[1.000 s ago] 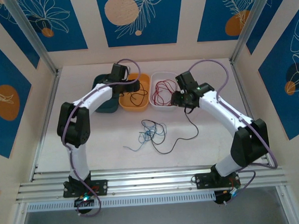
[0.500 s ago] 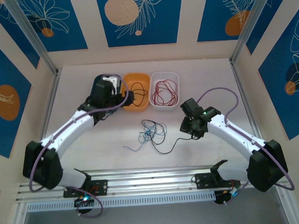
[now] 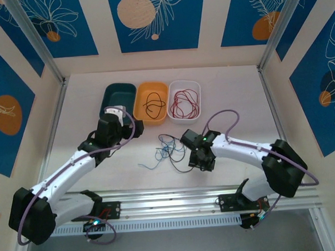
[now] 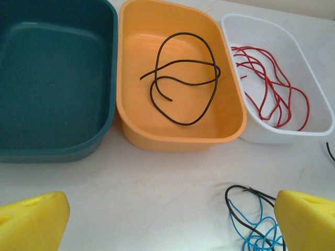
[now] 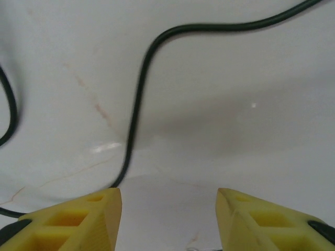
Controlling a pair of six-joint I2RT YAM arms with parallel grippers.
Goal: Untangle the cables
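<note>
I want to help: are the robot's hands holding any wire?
No. Both the left gripper and right gripper are open; a black cable passes beside one right finger.

Two white arms with black joints

The left arm (image 3: 69, 168) and right arm (image 3: 241, 151) have smooth white shells, chunky black joint housings and black bases. A thick lilac cable (image 3: 222, 112) trails along each, and a green light (image 3: 205, 139) glows at the right wrist. The left tool (image 4: 170, 204) and right tool (image 5: 167, 198) have bright yellow wedge-shaped fingers (image 5: 78, 219) with moulded recesses.
</note>
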